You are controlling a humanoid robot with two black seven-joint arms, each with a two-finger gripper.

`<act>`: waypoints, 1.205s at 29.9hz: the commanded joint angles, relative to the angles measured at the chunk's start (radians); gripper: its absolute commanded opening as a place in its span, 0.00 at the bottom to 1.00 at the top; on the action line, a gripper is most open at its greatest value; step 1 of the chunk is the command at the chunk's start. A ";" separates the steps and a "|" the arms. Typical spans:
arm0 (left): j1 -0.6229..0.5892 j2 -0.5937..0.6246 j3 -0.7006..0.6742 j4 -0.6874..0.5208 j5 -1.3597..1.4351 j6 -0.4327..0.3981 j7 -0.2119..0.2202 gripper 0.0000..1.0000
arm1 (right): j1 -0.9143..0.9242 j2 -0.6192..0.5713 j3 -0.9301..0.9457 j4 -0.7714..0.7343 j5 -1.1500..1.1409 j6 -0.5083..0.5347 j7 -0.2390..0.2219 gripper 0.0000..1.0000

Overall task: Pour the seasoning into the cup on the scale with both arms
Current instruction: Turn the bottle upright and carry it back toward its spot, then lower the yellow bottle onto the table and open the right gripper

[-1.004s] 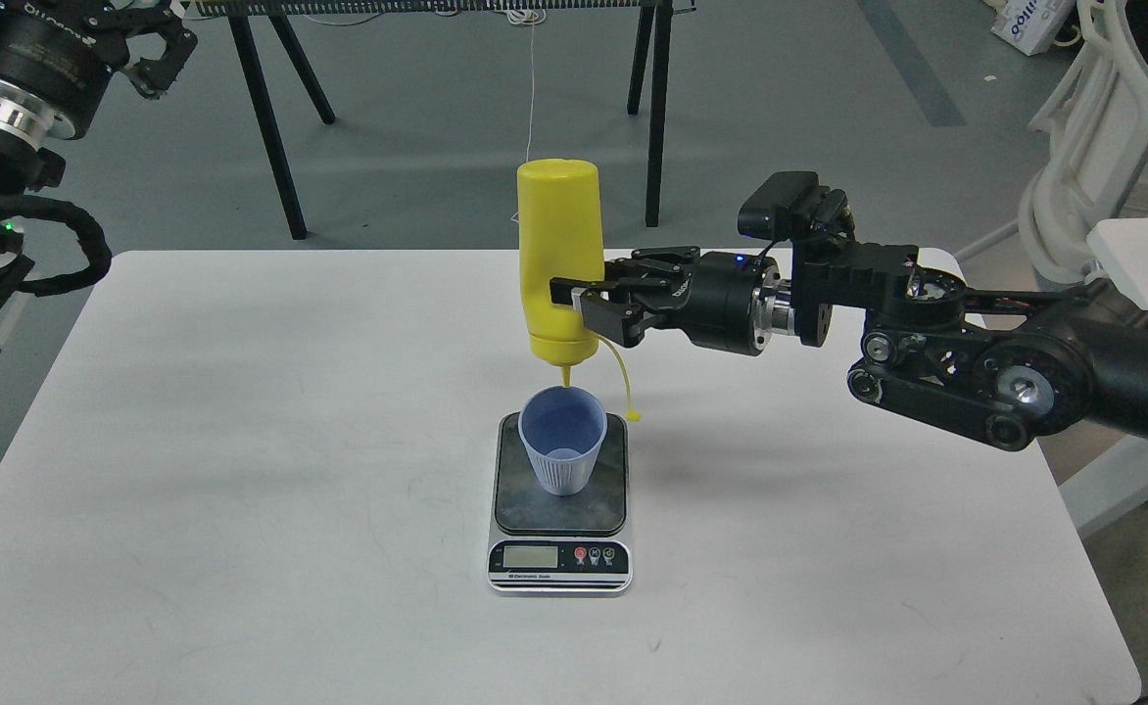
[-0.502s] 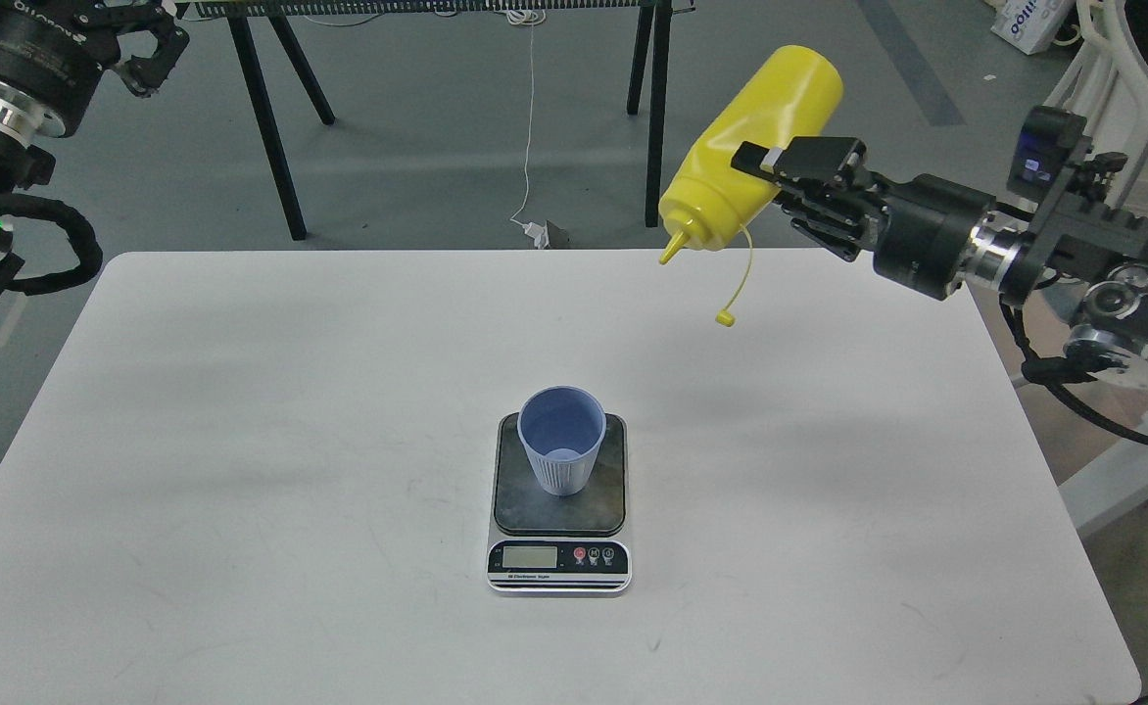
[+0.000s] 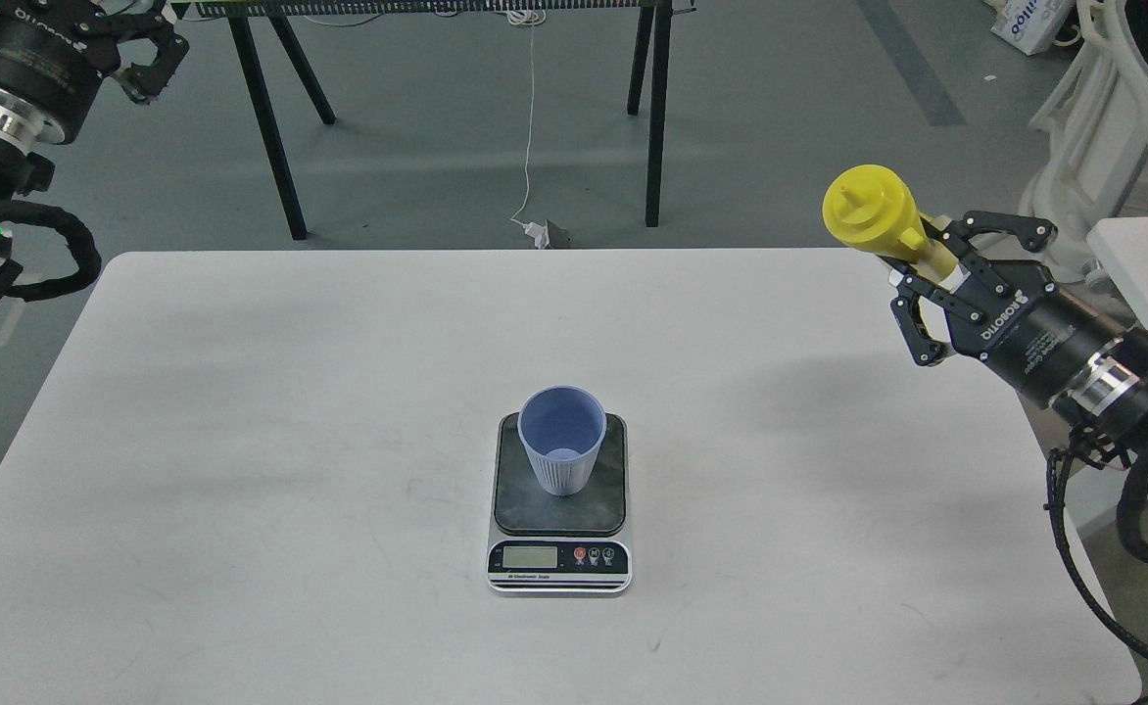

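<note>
Swung away from above the cup (image 3: 561, 438) on the scale (image 3: 559, 519), the seasoning (image 3: 873, 211) is now held tipped well over at the table's (image 3: 241, 441) right edge, clamped between the right gripper's (image 3: 932, 264) jaws at its soft, light, squeezable body, while the left gripper's (image 3: 138, 54) jaws cannot be judged.

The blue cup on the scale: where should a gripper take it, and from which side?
Grip the cup across its ribbed wall just below the rim, from the right. It stands upright and open, and the right gripper is nearer, though shut on the seasoning bottle.
</note>
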 commanded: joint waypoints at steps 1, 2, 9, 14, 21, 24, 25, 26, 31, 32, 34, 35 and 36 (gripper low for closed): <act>0.009 0.002 0.000 0.000 0.000 0.002 0.000 1.00 | -0.115 0.041 0.007 -0.003 0.012 0.000 0.023 0.30; 0.014 0.002 0.000 0.000 0.000 0.002 0.000 1.00 | -0.149 0.049 0.013 -0.004 0.012 0.000 0.023 0.30; 0.014 0.002 0.000 -0.012 0.000 0.006 0.000 1.00 | -0.351 0.147 0.122 -0.058 0.015 0.000 0.023 0.31; 0.018 0.004 0.000 -0.021 0.000 0.009 0.000 1.00 | -0.465 0.175 0.260 -0.053 0.011 0.000 0.023 0.32; 0.044 0.022 -0.002 -0.047 0.000 0.011 -0.002 1.00 | -0.496 0.296 0.293 -0.124 -0.037 0.000 0.023 0.34; 0.044 0.024 -0.002 -0.052 0.000 0.012 -0.002 1.00 | -0.496 0.331 0.291 -0.157 -0.051 0.000 0.023 0.35; 0.044 0.024 -0.002 -0.052 0.000 0.012 -0.002 1.00 | -0.496 0.339 0.291 -0.162 -0.067 0.000 0.023 0.36; 0.044 0.024 -0.002 -0.054 0.000 0.012 -0.002 1.00 | -0.496 0.342 0.293 -0.168 -0.083 0.000 0.023 0.37; 0.044 0.042 -0.002 -0.058 0.000 0.014 -0.002 1.00 | -0.499 0.344 0.291 -0.174 -0.100 0.000 0.023 0.37; 0.044 0.042 -0.002 -0.058 0.000 0.014 -0.002 1.00 | -0.499 0.342 0.291 -0.181 -0.100 0.000 0.023 0.37; 0.044 0.042 0.000 -0.058 0.000 0.014 -0.002 1.00 | -0.507 0.342 0.293 -0.191 -0.100 0.000 0.023 0.37; 0.044 0.042 0.000 -0.058 0.000 0.017 -0.002 1.00 | -0.510 0.342 0.293 -0.196 -0.100 0.000 0.023 0.37; 0.044 0.042 0.000 -0.058 0.000 0.020 -0.002 1.00 | -0.511 0.341 0.293 -0.199 -0.100 0.000 0.023 0.37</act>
